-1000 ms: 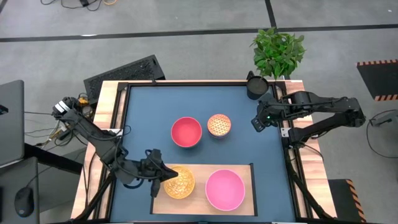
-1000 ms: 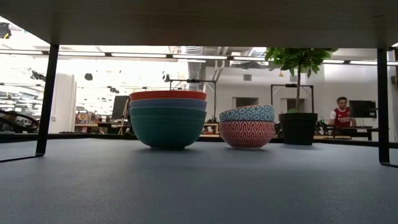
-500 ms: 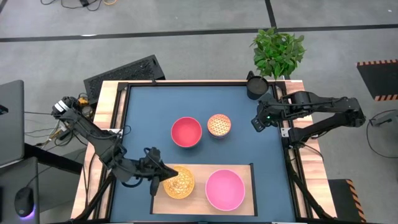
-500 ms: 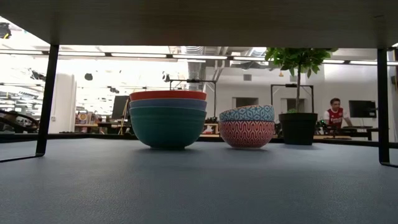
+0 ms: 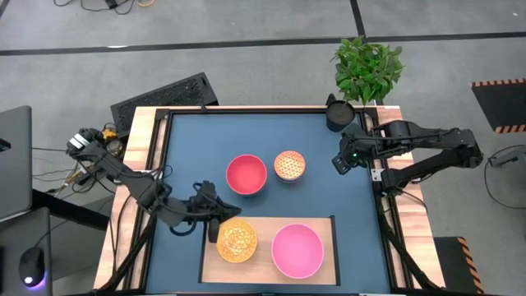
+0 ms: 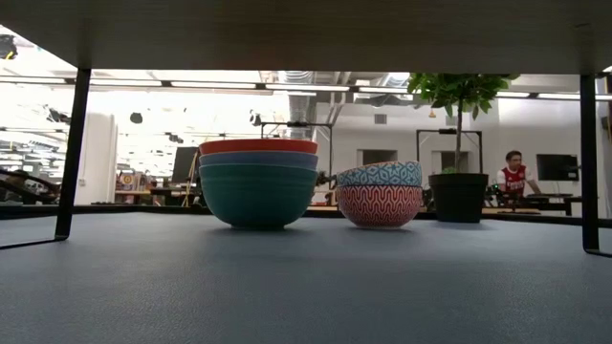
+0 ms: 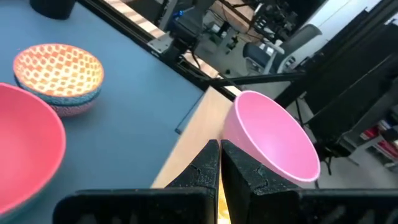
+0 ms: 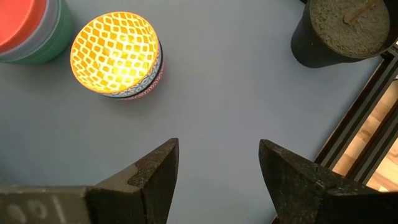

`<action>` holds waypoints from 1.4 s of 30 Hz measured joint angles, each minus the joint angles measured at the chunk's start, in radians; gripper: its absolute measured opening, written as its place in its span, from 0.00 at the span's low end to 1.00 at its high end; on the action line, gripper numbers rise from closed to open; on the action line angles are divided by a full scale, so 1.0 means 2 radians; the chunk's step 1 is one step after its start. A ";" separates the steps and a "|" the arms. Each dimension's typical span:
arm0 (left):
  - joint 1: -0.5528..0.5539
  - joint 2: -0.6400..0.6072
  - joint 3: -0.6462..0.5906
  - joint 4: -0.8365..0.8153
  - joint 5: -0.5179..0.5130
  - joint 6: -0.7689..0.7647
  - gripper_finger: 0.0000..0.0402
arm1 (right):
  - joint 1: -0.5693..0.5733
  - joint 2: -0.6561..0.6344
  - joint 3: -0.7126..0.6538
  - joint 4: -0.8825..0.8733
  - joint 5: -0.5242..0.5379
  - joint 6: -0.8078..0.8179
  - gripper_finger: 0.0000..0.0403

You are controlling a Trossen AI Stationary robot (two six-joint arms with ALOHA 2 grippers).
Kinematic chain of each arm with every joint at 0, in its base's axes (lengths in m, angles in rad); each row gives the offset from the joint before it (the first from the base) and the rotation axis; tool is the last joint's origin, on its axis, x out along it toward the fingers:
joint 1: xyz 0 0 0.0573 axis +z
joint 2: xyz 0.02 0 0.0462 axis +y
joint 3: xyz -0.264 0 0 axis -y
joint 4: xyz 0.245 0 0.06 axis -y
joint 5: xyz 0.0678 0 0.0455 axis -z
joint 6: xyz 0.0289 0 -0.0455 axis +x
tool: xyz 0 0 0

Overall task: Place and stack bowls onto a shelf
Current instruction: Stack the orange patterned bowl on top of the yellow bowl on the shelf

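On the pale wooden shelf (image 5: 327,224) near the table's near edge sit an orange-lattice bowl (image 5: 237,241) and a wide pink bowl (image 5: 297,251). My left gripper (image 5: 217,225) is shut at the lattice bowl's far-left rim; its wrist view shows the shut fingers (image 7: 217,163), the pink bowl (image 7: 273,142) and the shelf board (image 7: 199,134) beyond them. A red-topped stack of wide bowls (image 5: 246,174) and a small patterned stack (image 5: 289,165) stand mid-table. My right gripper (image 5: 338,160) hovers open near the table's right edge. My left gripper is shut beside the far-left rim (image 5: 223,231) of the orange-lattice bowl, which rests on the shelf. Whether the fingers touch the rim, I cannot tell.
A dark pot (image 5: 339,114) stands at the far right corner with a plant (image 5: 366,66) in it. In the low view the wide stack (image 6: 258,183) and the small stack (image 6: 380,193) stand beyond the shelf's legs (image 6: 73,153). A person (image 6: 516,178) is far off in the room.
My left gripper has drawn back from the orange-lattice bowl toward the table's far edge, and the arm has swung with it. The bowl has stayed in place on the shelf. The right arm has kept still.
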 joint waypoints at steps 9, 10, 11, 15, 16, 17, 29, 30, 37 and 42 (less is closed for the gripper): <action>0.045 0.000 0.004 0.008 0.013 -0.019 0.04 | 0.000 0.000 0.000 0.005 0.002 0.000 0.62; 0.050 0.000 0.007 0.010 0.015 -0.018 0.06 | 0.000 0.000 0.000 0.009 0.002 0.000 0.62; 0.054 0.000 0.012 0.010 0.017 -0.017 0.07 | 0.000 0.000 0.000 0.014 0.002 0.000 0.62; 0.084 -0.001 0.030 0.013 0.018 0.006 0.15 | 0.000 0.000 0.000 0.030 0.002 0.000 0.62; 0.094 -0.001 0.034 0.011 0.025 0.018 0.17 | 0.000 0.000 0.000 0.034 0.002 0.000 0.62; 0.105 -0.001 0.039 0.010 0.036 0.031 0.18 | 0.000 0.000 0.000 0.037 0.002 0.000 0.62; 0.234 -0.001 0.086 0.012 0.113 0.155 0.35 | 0.000 0.000 0.000 0.058 0.014 0.032 0.62; 0.242 -0.001 0.086 0.012 0.113 0.161 0.36 | 0.000 0.000 0.000 0.059 0.014 0.034 0.62; 0.291 0.023 0.087 0.015 0.147 0.171 0.42 | 0.000 0.000 0.000 0.062 0.016 0.071 0.62; 0.318 0.070 0.087 0.026 0.215 0.155 0.43 | 0.000 0.000 0.000 0.063 0.027 0.096 0.62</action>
